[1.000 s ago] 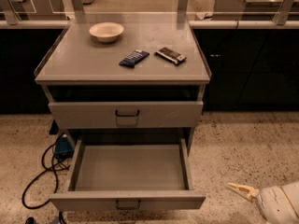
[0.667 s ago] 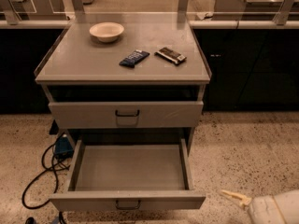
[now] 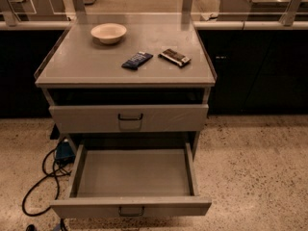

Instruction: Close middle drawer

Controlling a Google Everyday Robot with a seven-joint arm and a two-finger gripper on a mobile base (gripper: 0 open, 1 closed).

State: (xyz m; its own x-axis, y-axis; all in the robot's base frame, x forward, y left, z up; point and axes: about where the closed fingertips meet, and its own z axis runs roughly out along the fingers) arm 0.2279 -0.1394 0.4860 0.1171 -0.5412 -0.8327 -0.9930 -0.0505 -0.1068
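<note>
The middle drawer (image 3: 130, 207) is a wide grey metal drawer with a low front panel and a small dark centre handle (image 3: 131, 211). It is pulled far out toward me, and its inside (image 3: 132, 172) is bare. The taller-fronted top drawer (image 3: 129, 118) above it is pushed in. The lowest drawer is hidden below the open one. The gripper is out of view in the camera view.
On the cabinet top (image 3: 86, 66) sit a white bowl (image 3: 109, 32), a blue bar (image 3: 137, 60) and a dark bar (image 3: 174, 57). A black cable (image 3: 41, 174) and a blue box (image 3: 64, 150) lie on the speckled floor at left. Dark counters (image 3: 255, 71) stand behind.
The pale arm and gripper at the lower right edge moved a little left, then left the view. The drawers have not moved.
</note>
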